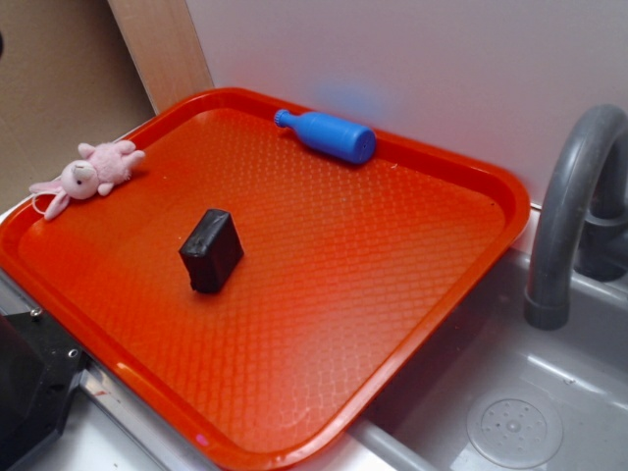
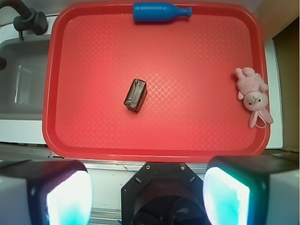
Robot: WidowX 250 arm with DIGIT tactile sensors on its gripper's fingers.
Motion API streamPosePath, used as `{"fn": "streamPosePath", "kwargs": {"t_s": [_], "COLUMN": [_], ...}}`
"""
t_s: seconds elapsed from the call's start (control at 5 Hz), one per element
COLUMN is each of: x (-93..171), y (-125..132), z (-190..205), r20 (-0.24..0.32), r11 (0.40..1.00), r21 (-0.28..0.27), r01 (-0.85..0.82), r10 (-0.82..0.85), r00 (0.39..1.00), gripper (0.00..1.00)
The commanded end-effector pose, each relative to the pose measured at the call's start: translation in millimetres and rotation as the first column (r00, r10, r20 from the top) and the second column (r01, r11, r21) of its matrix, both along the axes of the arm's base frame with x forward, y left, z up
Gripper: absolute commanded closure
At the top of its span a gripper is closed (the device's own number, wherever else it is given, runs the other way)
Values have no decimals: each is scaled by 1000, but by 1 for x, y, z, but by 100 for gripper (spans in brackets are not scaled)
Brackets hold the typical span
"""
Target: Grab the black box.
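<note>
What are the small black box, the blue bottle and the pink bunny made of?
Small black box: unclear; matte, with a wrinkled glossy top in the wrist view, maybe wrapped. Blue bottle: likely plastic, smooth with soft sheen. Pink bunny: plush fabric, fuzzy.

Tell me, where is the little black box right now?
The small matte black box lies near the middle of the red plastic tray, between the pink plush bunny and blue plastic bottle.

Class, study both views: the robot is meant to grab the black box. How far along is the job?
Done: nothing yet. The black box lies untouched near the middle of the red tray, apart from the blue bottle and the pink plush bunny. In hand: the gripper is open and empty, high above the tray's near edge. Left: move over the box, descend, close on it.
</note>
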State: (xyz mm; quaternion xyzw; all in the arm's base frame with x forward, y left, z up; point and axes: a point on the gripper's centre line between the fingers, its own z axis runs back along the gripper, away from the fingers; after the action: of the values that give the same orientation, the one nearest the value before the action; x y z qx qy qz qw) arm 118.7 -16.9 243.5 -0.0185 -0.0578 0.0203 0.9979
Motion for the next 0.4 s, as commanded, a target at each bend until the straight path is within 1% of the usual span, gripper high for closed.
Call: {"fn": "streamPosePath", "kwargs": {"t_s": [0.0,0.2], "x": [0,25], "y": [0,-2], "z": [0,-45], "r20": [0,4], "r11": [1000,994], "r21": [0,37], "r01": [0,-103], "r10": [0,103], "r00": [1000,995], "gripper": [0,0]}}
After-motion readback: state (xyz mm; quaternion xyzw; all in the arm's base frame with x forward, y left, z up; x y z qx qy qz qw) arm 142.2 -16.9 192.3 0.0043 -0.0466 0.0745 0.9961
